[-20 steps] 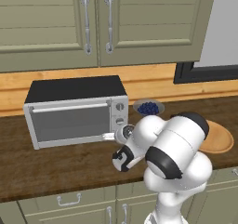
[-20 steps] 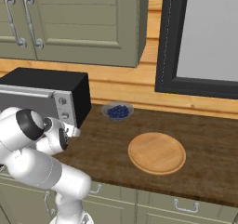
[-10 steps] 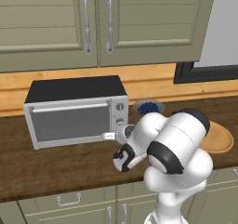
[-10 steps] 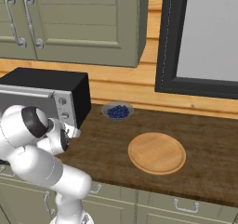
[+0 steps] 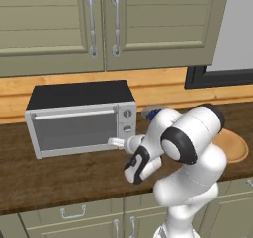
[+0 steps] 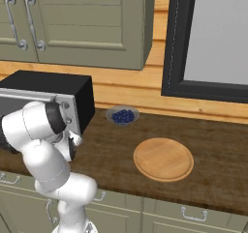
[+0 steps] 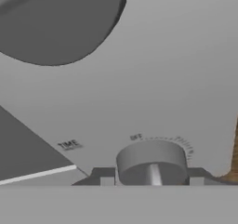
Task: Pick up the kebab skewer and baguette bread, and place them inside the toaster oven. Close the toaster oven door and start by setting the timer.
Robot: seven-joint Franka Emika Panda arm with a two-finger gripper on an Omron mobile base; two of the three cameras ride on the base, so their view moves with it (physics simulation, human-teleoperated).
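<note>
**One pincer closed around the timer knob**

Left base view: the toaster oven (image 5: 81,118) sits on the dark wooden surface (image 5: 59,178) under the green wall cabinets (image 5: 104,24), black top up and its right-hand panel facing the arm. The toaster oven door (image 5: 74,129) is up and shut, its silver bar handle running along the top of the grey window. The white arm reaches in from the lower right, and the pincer (image 5: 114,142) meets the lowest part of the knob panel, at the oven's front right corner. A small bowl of blueberries (image 5: 151,113) peeks out behind the arm, and part of a round wooden board (image 5: 234,145) shows to the right.

Right base view: the oven's black side and silver panel stand at the left, with the arm's elbow in front of them. The blueberry bowl lies just beside the oven, the round board well apart from it towards the middle of the surface, below a dark-framed window (image 6: 213,38).

Hand view: the two finger tips (image 7: 103,174) flank the timer knob (image 7: 151,162), one on each side and touching it, so the pincer is narrowed onto the knob. Printed "TIME" and "OFF" marks lie on the silver panel near it. Neither the skewer nor the baguette can be made out through the closed door.
</note>
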